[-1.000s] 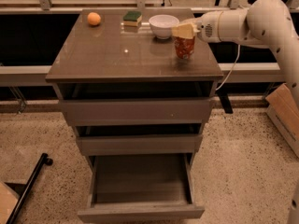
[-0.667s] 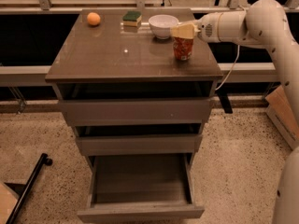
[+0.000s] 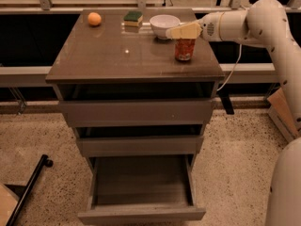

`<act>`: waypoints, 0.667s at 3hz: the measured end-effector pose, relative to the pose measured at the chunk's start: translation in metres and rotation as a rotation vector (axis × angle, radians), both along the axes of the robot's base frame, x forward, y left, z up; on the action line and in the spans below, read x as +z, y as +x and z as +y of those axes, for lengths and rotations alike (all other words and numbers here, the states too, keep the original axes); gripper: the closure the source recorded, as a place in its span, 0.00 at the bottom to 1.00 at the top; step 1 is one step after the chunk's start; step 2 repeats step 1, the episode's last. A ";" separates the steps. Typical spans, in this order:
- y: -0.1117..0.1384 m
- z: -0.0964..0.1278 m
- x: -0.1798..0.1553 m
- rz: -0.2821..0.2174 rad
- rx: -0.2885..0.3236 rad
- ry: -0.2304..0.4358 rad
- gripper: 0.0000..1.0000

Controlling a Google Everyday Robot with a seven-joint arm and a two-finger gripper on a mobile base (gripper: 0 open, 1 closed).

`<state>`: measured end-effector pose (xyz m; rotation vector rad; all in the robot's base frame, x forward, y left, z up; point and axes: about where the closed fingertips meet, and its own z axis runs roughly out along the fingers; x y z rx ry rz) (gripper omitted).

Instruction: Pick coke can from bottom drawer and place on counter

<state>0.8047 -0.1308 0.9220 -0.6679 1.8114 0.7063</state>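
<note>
The coke can stands upright on the counter, near its right edge and just in front of the white bowl. My gripper reaches in from the right on the white arm and sits right over the can's top, hiding it. The bottom drawer is pulled open below and shows nothing inside. The two drawers above it are only slightly ajar.
An orange fruit and a green-and-yellow sponge lie at the counter's back. A black pole lies on the floor at the left. A cardboard box stands at the right. A railing runs behind the cabinet.
The can stays in the same spot on the counter. My gripper has hardly moved above it.
</note>
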 end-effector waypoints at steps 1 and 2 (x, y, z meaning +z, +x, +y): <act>0.000 0.000 0.000 0.000 0.000 0.000 0.00; 0.000 0.000 0.000 0.000 0.000 0.000 0.00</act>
